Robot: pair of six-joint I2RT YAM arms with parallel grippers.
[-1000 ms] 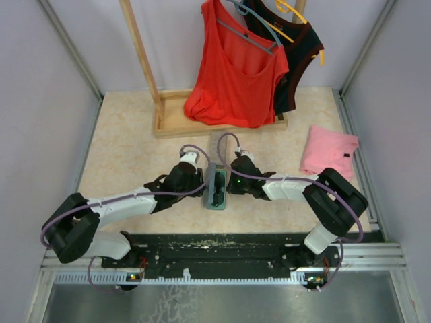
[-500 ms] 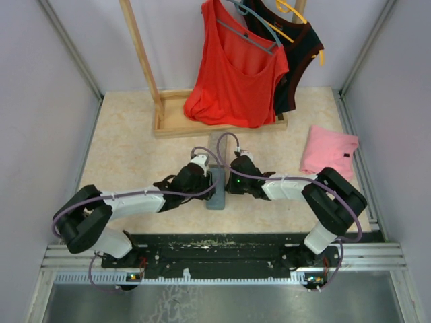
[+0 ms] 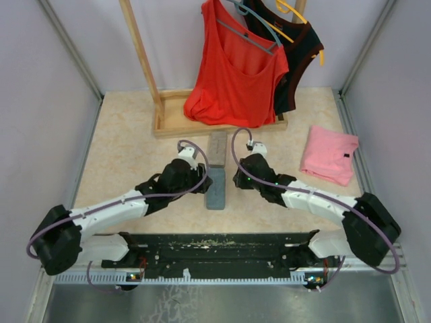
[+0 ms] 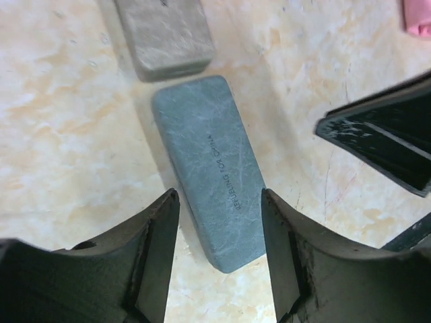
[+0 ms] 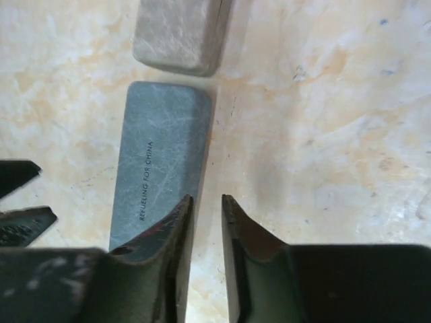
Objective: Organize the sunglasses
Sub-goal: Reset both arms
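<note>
The sunglasses are hidden; none show in any view. A blue-grey glasses case (image 3: 217,189) lies shut on the table, lengthwise between my two grippers, with a shut beige-grey case (image 3: 217,147) just beyond it. My left gripper (image 3: 204,182) hovers open at the blue-grey case's left, and the case's (image 4: 209,155) near end shows between its fingers (image 4: 219,195) without touching them. My right gripper (image 3: 237,180) stands at the case's right, its fingers (image 5: 206,199) a narrow gap apart with only bare table between them. The case (image 5: 158,155) lies just left of it.
A wooden rack base (image 3: 172,122) stands at the back, with a red top (image 3: 236,74) and a black top (image 3: 296,47) hanging over it. A folded pink cloth (image 3: 328,153) lies at the right. Metal frame posts and grey walls close in the table's sides.
The blue-grey case stood open a second ago and is now shut. Both arms have lifted away from it, and the right gripper has opened a little.
</note>
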